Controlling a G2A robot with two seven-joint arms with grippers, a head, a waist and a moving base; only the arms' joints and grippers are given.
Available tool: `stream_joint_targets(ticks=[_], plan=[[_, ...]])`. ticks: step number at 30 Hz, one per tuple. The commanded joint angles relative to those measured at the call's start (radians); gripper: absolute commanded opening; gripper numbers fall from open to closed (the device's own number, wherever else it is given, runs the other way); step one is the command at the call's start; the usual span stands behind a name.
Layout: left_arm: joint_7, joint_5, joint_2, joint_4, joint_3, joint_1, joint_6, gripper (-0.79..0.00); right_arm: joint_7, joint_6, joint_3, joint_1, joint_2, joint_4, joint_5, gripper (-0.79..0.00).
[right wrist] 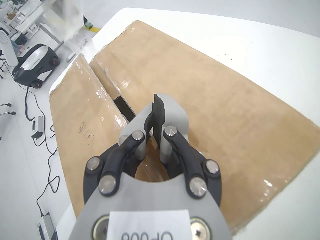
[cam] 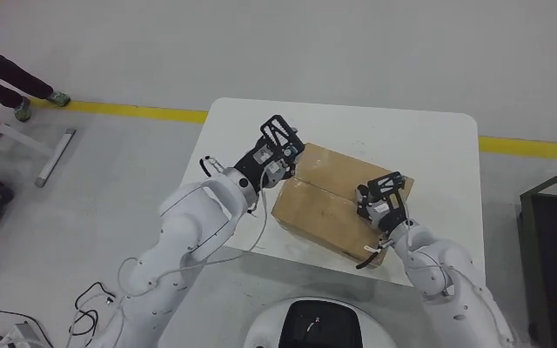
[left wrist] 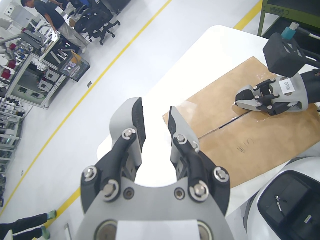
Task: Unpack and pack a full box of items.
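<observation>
A brown cardboard box (cam: 318,217) lies on the white table (cam: 418,130) with its two top flaps folded down. Shiny clear tape runs along the seam (right wrist: 110,93), where the flaps stand slightly apart and show a dark slot. My right gripper (cam: 362,197) is shut, with its tips resting on the seam near one end of the box (right wrist: 225,96); the left wrist view shows this gripper (left wrist: 246,99) lying on the seam too. My left gripper (left wrist: 155,111) is open and holds nothing. It hangs at the opposite corner of the box (left wrist: 225,151), one finger over the flap's corner.
The table (left wrist: 220,38) has bare room beyond the box on its far side. A green shelf unit (left wrist: 287,6) stands off one side of the table. A yellow line (cam: 130,110) crosses the floor, and cables and a wheeled machine (right wrist: 35,63) lie on it.
</observation>
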Motion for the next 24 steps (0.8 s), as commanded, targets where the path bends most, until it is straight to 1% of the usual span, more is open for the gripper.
stream_joint_targets(ticks=[1,4,5,6,7,8,9,13,14,16,18,20,21,22,24], plan=[[-0.002,-0.011,-0.001,-0.007,0.001,-0.008,0.01,-0.514,-0.001,-0.001,0.0,-0.001,0.0,-0.004,0.0,-0.785],[-0.011,-0.016,-0.001,-0.011,0.002,-0.014,0.014,-0.517,-0.002,0.0,0.004,-0.01,0.002,-0.021,-0.001,-0.785],[-0.019,-0.014,-0.001,-0.009,0.001,-0.014,0.013,-0.508,-0.002,0.0,0.006,-0.016,0.002,-0.029,-0.001,-0.785],[-0.029,-0.008,0.0,-0.003,0.0,-0.011,0.01,-0.474,-0.001,0.0,0.009,-0.022,0.003,-0.038,-0.002,-0.785],[-0.045,-0.003,0.001,0.009,-0.001,-0.005,0.006,-0.4,-0.002,0.0,0.014,-0.03,0.005,-0.049,0.001,-0.785],[-0.068,-0.008,0.001,0.025,-0.002,0.002,0.005,-0.249,-0.003,-0.002,0.02,-0.04,0.006,-0.063,0.003,-0.785],[-0.087,-0.012,0.002,0.032,-0.005,0.005,0.002,0.0,-0.003,-0.004,0.027,-0.05,0.008,-0.077,0.003,-0.785],[-0.12,-0.018,0.005,0.069,-0.016,0.014,-0.014,0.0,0.002,-0.006,0.07,-0.094,0.018,-0.145,0.012,-0.785],[-0.127,-0.022,0.005,0.076,-0.02,0.016,-0.014,0.0,0.005,-0.008,0.084,-0.103,0.021,-0.162,0.017,-0.751],[-0.138,-0.03,0.006,0.078,-0.029,0.018,-0.011,0.0,-0.001,-0.012,0.112,-0.124,0.024,-0.192,0.054,-0.665],[-0.145,-0.037,0.007,0.079,-0.04,0.02,-0.01,0.0,-0.002,-0.02,0.143,-0.137,0.028,-0.212,0.095,-0.539],[-0.151,-0.044,0.009,0.079,-0.052,0.024,-0.01,0.0,0.003,-0.024,0.176,-0.143,0.032,-0.226,0.127,-0.443],[-0.155,-0.048,0.009,0.079,-0.058,0.027,-0.01,0.0,0.007,-0.027,0.192,-0.143,0.034,-0.227,0.143,-0.372],[-0.157,-0.052,0.01,0.078,-0.064,0.029,-0.011,0.0,0.015,-0.036,0.204,-0.142,0.036,-0.227,0.162,-0.323],[-0.165,-0.063,0.012,0.078,-0.078,0.035,-0.014,0.0,0.043,-0.056,0.226,-0.131,0.04,-0.213,0.181,-0.194]])
